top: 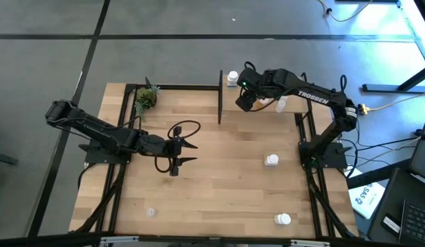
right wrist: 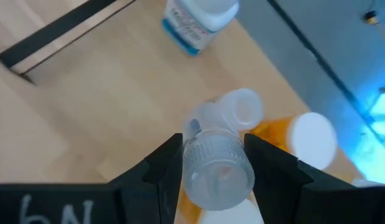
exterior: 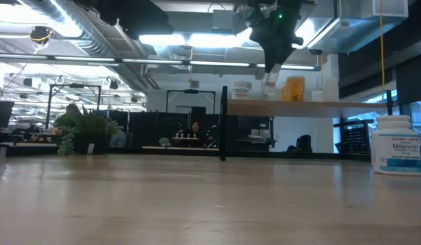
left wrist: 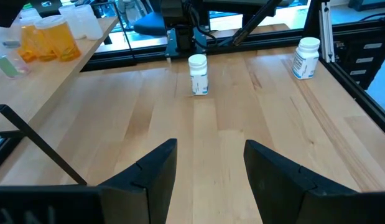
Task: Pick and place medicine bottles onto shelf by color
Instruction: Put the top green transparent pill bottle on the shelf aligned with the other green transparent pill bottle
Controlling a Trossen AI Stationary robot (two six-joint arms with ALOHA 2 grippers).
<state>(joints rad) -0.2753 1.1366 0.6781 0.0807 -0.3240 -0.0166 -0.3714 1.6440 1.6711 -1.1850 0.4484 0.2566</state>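
Note:
My right gripper (top: 248,101) is above the shelf (exterior: 332,107) at the table's far right, shut on a clear medicine bottle (right wrist: 214,168). On the shelf under it are another clear bottle (right wrist: 239,109), an orange bottle with a white cap (right wrist: 310,140) and a white bottle (right wrist: 198,18). My left gripper (top: 190,153) hovers open over the middle of the table with nothing between its fingers. Two white bottles (left wrist: 198,74) (left wrist: 306,57) stand upright on the table beyond it. A clear bottle (top: 150,213) is near the front left. My right gripper pinches the clear bottle's ribbed top (right wrist: 211,152) between its two fingers, one on each side. The fingers come from above, slanting down. The bottle hangs below the fingers (exterior: 270,80), over the shelf board; I cannot tell whether its base touches the board.
A small green plant (top: 145,98) stands at the table's far left corner. A black post (top: 220,96) marks the shelf's left end. More orange and clear bottles (left wrist: 49,40) crowd the shelf. Bare wood stretches across the table's middle and front.

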